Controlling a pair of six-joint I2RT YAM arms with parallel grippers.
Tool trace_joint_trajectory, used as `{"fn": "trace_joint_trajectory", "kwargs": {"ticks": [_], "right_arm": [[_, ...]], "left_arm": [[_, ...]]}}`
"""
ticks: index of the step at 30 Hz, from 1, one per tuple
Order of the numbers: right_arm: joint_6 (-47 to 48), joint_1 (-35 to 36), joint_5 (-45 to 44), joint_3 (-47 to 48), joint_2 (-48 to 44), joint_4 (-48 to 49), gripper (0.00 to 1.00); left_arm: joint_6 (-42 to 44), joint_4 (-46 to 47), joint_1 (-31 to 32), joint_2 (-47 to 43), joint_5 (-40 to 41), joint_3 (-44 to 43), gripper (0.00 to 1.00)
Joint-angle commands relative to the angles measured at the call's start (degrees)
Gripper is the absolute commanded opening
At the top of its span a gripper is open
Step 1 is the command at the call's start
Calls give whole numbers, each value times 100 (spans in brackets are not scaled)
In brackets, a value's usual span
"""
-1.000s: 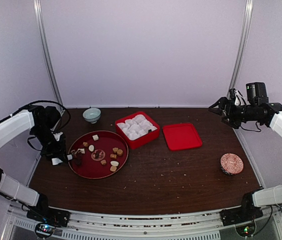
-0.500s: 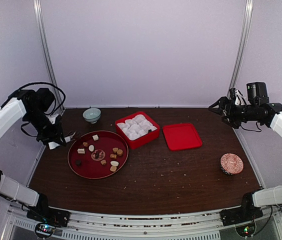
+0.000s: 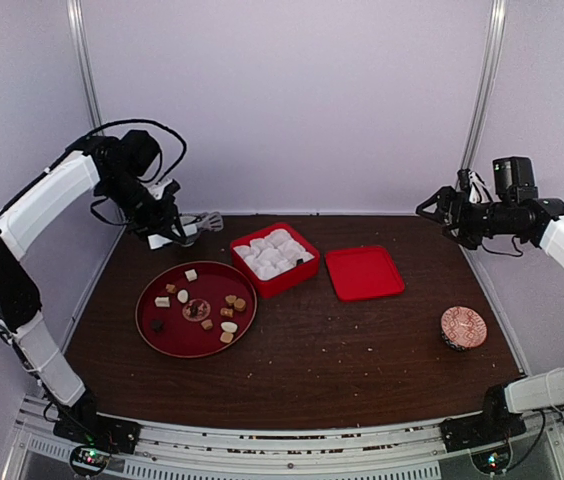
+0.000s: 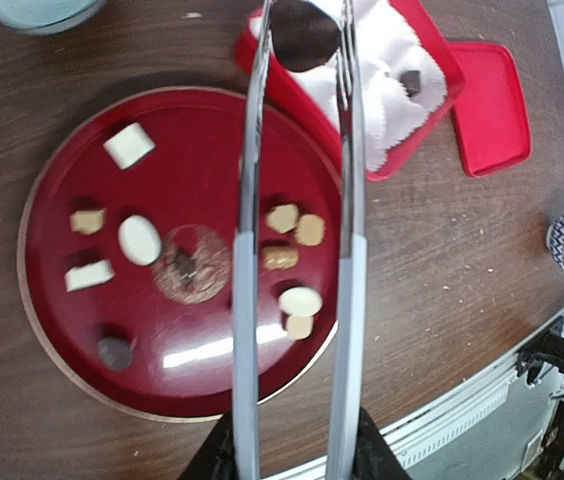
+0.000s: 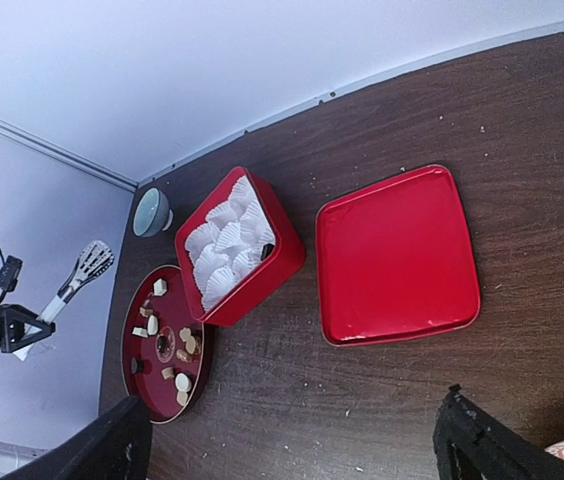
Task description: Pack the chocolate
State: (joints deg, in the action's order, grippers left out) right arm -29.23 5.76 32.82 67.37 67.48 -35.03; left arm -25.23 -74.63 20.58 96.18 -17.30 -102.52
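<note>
Having lifted off the left side of the red plate [image 4: 52, 300], carrying a dark chocolate [image 4: 304, 33] pinched in tongs [image 4: 347, 250] clamped by the left gripper [image 4: 292, 455], apparently nearing the red box [image 3: 297, 272], keeping the squeeze steady and aiming for an empty paper cup [image 4: 382, 110], with the right gripper [image 3: 430, 213] spread and idle.

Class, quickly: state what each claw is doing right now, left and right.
Left claw: closed on the metal tongs, which pinch a dark chocolate.
Right claw: open, empty.
</note>
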Motion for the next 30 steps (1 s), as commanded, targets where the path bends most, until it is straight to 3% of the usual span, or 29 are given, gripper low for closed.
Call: {"fn": "trace_joint_trajectory", "kwargs": {"ticks": [1,13,30], "right_arm": [[231,-5,68,186,58,-206,100],[-83,-5,398,172,166,-45,100],[-99,-5,444,75,83,15,100]], "left_arm": [[97,587,378,656,-576,-540,21],[-144,1097,988,2109,-1290,-1449,20],[-344,1172,1037,2568,-1516,-1402,21]]}}
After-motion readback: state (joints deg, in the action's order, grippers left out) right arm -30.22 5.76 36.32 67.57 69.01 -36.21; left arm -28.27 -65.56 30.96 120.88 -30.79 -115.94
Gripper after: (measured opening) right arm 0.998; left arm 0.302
